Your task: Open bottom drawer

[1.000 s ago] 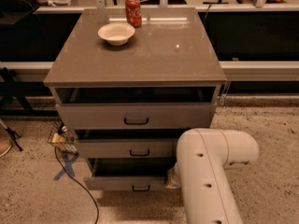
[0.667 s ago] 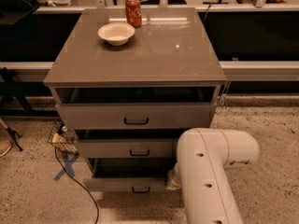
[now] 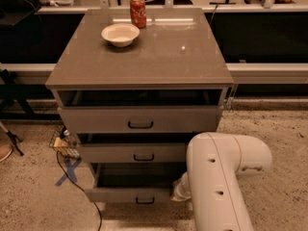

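Camera view shows a small change over the last second: the bottom drawer [image 3: 130, 195] has come a little further out, and the white arm [image 3: 219, 177] has shifted slightly with it. You may take that as a slow pull, and as progress.

The bottom drawer is the lowest of three in the bench [image 3: 183, 61], down near the floor. It already stands partly out, with a dark strip of its inside showing above the front, so the task looks begun but perhaps not finished.

Its flat front faces you and the camera. Its long axis runs left to right across the picture, level with the floor, and its black handle [image 3: 145, 200] lies along the same line. It slides out toward the camera.

Your claw is mostly hidden behind the arm, by the drawer's right end. You cannot tell how wide it stands, but it seems to have hold of the drawer.
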Robot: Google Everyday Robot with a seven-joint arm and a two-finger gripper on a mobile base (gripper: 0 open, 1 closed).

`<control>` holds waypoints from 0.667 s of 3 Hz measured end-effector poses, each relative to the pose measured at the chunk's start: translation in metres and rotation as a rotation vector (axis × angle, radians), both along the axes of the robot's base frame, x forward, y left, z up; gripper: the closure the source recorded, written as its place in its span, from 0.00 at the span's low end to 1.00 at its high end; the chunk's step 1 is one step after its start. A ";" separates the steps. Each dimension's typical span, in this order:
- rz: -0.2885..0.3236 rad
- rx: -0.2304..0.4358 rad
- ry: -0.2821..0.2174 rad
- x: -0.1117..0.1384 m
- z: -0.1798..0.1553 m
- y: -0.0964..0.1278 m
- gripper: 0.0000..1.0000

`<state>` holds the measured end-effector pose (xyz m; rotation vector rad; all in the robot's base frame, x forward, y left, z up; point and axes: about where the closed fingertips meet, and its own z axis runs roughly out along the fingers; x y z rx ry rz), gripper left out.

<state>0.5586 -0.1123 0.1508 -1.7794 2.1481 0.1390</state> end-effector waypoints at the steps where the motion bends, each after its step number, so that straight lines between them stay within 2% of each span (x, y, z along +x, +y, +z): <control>1: 0.000 0.000 0.000 0.000 0.006 0.000 1.00; 2: -0.025 0.020 -0.008 -0.031 0.001 0.001 1.00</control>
